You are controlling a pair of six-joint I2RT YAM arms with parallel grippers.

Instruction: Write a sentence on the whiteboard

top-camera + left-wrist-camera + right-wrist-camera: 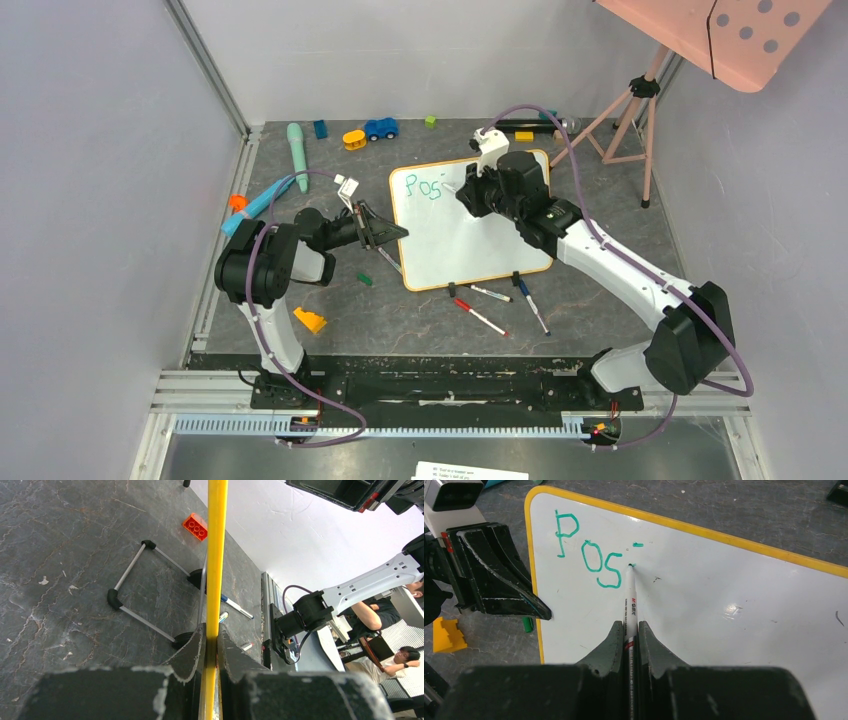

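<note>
At the left side of the counter, the left gripper is closed narrow on the left edge of the whiteboard. The left wrist view shows the yellow frame pinched between the gripper's fingers, so this arm appears to be steadying the board rather than writing. The whiteboard stands propped at a slant in the middle of the counter, a little nearer the far edge than the near one and turned slightly askew. Its two black clip feet are on the edge that faces the near edge of the counter.

The sentence is only begun. The teal letters "Pos" sit in the board's far left corner, with a short dash just to their right.

Further right, the right gripper is clamped on a marker, which points away from the wrist. The marker's tip touches the board just beside the "s", below the dash. Three spare pens lie on the counter just off the board's near edge.

The step in hand looks like the writing itself, at the fourth letter of the first word. The next move probably calls for a short, light stroke with the tip kept flat on the surface. After that comes a small step to the right, holding the line level with the letters already there, while the left gripper holds the frame firm.
</note>
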